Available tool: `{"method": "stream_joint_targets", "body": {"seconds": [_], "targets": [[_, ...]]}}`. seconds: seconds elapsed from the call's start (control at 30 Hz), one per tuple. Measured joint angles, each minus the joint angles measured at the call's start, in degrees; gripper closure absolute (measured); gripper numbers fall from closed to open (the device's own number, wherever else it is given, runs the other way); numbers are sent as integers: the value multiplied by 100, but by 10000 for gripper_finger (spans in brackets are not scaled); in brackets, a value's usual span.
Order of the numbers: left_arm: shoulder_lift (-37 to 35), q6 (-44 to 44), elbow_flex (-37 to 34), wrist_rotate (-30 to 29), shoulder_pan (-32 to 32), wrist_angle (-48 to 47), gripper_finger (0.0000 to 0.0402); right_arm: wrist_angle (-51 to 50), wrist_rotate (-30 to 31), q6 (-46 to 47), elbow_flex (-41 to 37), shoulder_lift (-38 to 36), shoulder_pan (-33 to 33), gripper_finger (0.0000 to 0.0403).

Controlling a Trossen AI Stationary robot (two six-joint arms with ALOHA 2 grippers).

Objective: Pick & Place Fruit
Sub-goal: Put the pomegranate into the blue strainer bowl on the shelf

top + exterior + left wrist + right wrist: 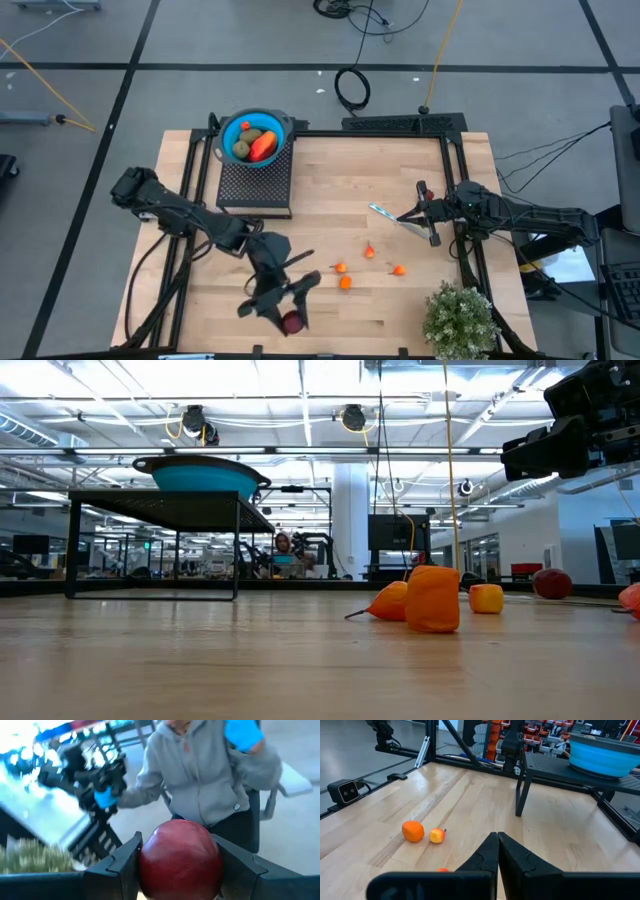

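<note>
Left gripper [180, 870] fingers clamp one dark red round toy fruit [180, 857] near the table's front edge; four small orange toy pieces [345, 282] lie mid-table; four items rest in one blue bowl [232, 133]; right gripper [497, 851] fingers pressed together, holding nothing

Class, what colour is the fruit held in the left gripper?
Dark red fruit, seen best in the left wrist view.
</note>
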Motion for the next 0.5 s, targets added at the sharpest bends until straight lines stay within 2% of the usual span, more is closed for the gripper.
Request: {"method": "stream_joint_targets", "body": {"seconds": [0.17,0.5], "targets": [[0,963,0,-8,-274,16,195,0,-2,-3,0,-2,0,403],[0,1147,0,-208,-521,29,195,0,0,-3,0,-1,0,403]]}}
